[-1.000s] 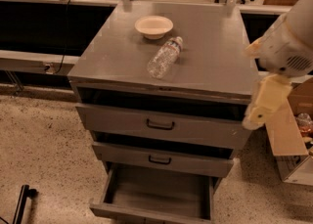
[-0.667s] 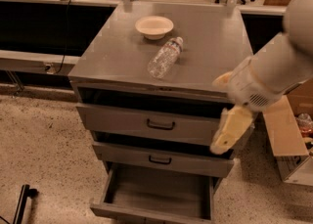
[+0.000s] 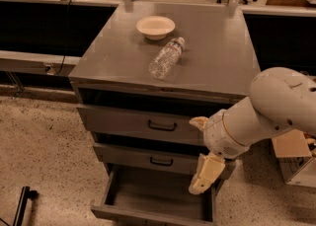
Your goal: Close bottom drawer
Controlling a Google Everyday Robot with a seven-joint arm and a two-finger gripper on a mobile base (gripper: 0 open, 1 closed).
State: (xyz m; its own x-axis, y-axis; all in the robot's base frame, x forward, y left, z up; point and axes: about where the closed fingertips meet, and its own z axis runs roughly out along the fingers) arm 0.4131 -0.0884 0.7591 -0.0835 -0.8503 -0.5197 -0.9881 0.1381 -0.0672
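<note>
The bottom drawer (image 3: 143,195) of the grey metal cabinet is pulled far out, showing a plain grey inside. Its short front panel (image 3: 148,216) sits at the frame's lower edge and its handle is not in view. My gripper (image 3: 201,179), cream-coloured, hangs at the end of the white arm (image 3: 261,111). It is just above the drawer's right rear corner, in front of the right end of the middle drawer (image 3: 153,160). It holds nothing that I can see.
The top drawer (image 3: 148,124) and the middle drawer stand slightly out. A white bowl (image 3: 155,26) and a lying clear plastic bottle (image 3: 166,57) rest on the cabinet top (image 3: 217,57). A cardboard box (image 3: 295,156) is at right, a black object (image 3: 22,205) on the floor at left.
The arm has swung down and to the left, from the cabinet's right side to in front of the middle drawer. The gripper is now lower, over the open bottom drawer. The drawers have not moved.
</note>
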